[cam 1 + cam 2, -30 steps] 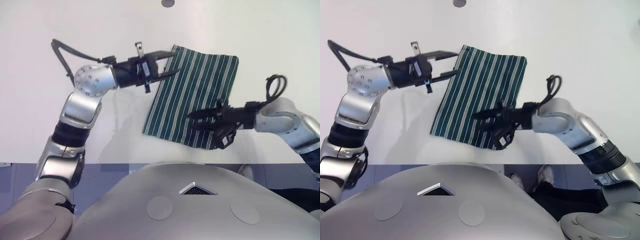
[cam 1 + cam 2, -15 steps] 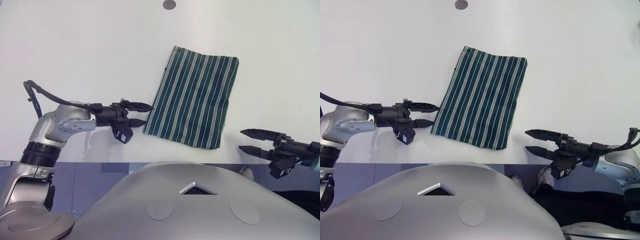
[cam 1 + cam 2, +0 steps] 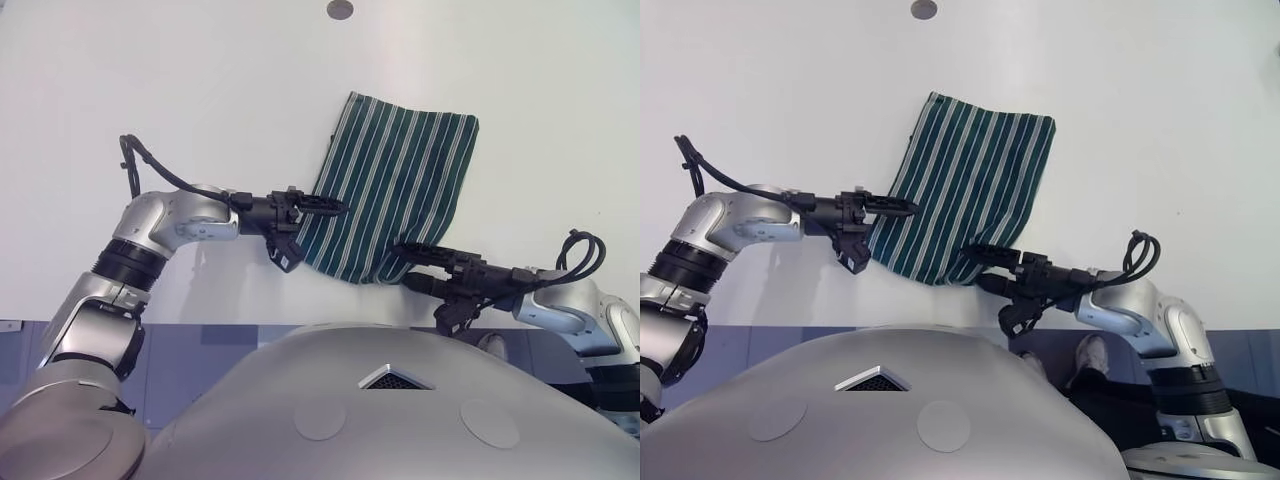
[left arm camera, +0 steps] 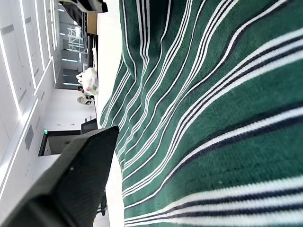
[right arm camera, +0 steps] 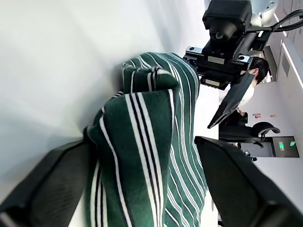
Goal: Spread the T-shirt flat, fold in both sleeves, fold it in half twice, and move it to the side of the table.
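Observation:
The T-shirt (image 3: 405,180), green with white stripes and folded into a rectangle, lies on the white table (image 3: 150,100). My left gripper (image 3: 325,220) is at the shirt's near-left edge, and the cloth spreads right in front of it (image 4: 213,118). My right gripper (image 3: 405,265) is at the near-right corner. It is open, one finger above and one below, with the bunched corner (image 5: 142,137) pushed up between them. The shirt's near edge is raised and rumpled.
A small dark round spot (image 3: 340,9) sits at the far side of the table. Bare white tabletop lies left and right of the shirt. The table's near edge (image 3: 200,323) runs just below both grippers.
Both arms swung in from the sides to the shirt's near corners. The near edge, flat half a second ago, is now pushed up and bunched at the right corner.

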Robot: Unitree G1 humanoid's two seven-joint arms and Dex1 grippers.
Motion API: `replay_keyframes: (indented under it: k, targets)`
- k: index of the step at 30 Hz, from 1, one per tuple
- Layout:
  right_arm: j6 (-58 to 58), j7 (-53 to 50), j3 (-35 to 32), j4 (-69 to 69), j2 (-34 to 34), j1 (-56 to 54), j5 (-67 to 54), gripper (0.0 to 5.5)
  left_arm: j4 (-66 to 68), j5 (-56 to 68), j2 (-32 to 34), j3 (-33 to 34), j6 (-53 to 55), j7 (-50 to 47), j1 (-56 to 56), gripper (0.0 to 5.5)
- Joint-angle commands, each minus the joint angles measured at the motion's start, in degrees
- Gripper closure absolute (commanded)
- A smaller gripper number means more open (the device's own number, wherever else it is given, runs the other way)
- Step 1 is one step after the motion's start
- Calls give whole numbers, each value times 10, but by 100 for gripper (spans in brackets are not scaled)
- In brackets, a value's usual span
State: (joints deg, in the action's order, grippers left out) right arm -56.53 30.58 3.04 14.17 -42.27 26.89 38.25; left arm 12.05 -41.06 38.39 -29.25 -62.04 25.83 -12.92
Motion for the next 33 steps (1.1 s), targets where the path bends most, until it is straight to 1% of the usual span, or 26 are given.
replay_keyframes:
  k: [1, 3, 4, 7, 8, 9, 12, 14, 16, 19, 21, 23, 24, 29, 33]
  targets:
    - [-4, 1, -37, -32, -75, 49, 5, 159, 43, -83, 6, -41, 33, 8, 21, 290]
    - [-54, -30, -63, -69, -113, 67, -19, 159, 43, -85, 6, -44, 45, -6, 25, 339]
    - [-75, -50, -82, -92, -126, 69, -20, 159, 45, -87, 7, -46, 49, -11, 25, 352]
    - [-123, -102, -121, -163, -149, 62, 11, 159, 49, -92, 7, -53, 62, -24, 24, 409]
    - [-132, -119, -114, -186, -148, 47, 34, 159, 50, -93, 6, -56, 65, -27, 23, 420]
    - [-130, -124, -94, -203, -141, 17, 45, 159, 52, -94, 4, -59, 68, -28, 22, 432]
    - [-109, -124, -27, -209, -95, -49, 55, 159, 58, -91, 2, -67, 71, -26, 13, 461]
    - [-95, -126, 13, -207, -67, -66, 73, 159, 65, -86, 2, -73, 71, -21, 6, 481]
    - [-86, -124, 39, -188, -56, -53, 75, 159, 69, -79, 4, -79, 70, -15, 4, 520]
    - [-60, -109, 50, -115, -72, 5, 44, 159, 69, -68, 5, -83, 78, -14, 9, 536]
    - [-53, -110, 43, -117, -102, 18, 20, 216, 69, -62, 6, -85, 84, -11, 11, 536]
    - [-31, -99, 47, -108, -109, 20, -2, 259, 72, -58, 6, -87, 86, -9, 7, 536]
    - [-15, -93, 50, -96, -104, 22, -9, 286, 72, -56, 6, -87, 86, -9, 5, 536]
    - [106, -47, 78, -16, -54, 27, -35, 371, 78, -52, 4, -88, 86, -8, -5, 536]
    - [217, 8, 100, 67, -15, 2, -58, 448, 88, -45, 1, -88, 88, -8, -21, 536]
